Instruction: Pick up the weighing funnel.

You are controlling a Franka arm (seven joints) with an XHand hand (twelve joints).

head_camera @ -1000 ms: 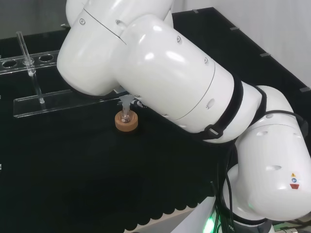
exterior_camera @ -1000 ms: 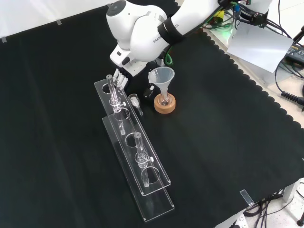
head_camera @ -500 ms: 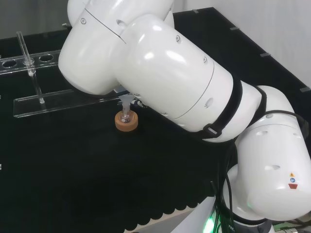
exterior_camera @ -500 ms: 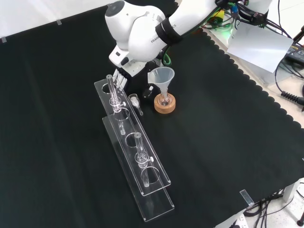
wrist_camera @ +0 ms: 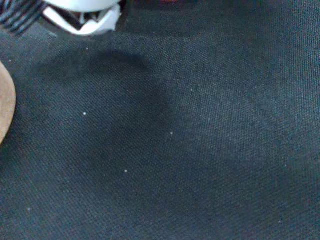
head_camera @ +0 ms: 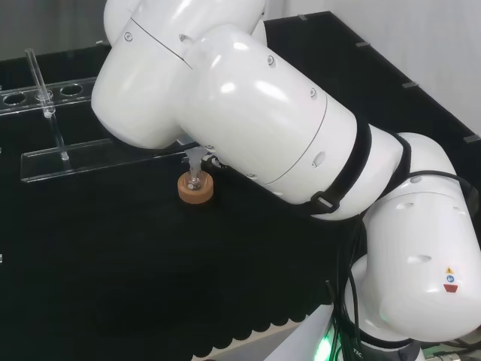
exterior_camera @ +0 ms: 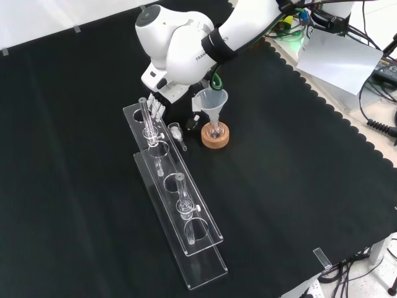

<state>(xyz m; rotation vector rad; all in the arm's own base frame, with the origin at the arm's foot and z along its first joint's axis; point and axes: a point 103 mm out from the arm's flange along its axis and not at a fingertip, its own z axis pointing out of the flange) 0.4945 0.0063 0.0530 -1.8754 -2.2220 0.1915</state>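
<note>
The weighing funnel [exterior_camera: 177, 132] lies on the cloth [exterior_camera: 291, 186], nearer to its top edge in the front view, between the rack [exterior_camera: 173, 186] and the cork ring [exterior_camera: 214, 136], and the hand [wrist_camera: 82, 17] is near it, open or closed I cannot tell.

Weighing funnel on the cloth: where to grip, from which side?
Probably pinch the weighing funnel across its wider scoop end, from straight above: it lies flat on the cloth, its stem is thin, and in the front view the rack crowds its left, the cork ring its right.
</note>
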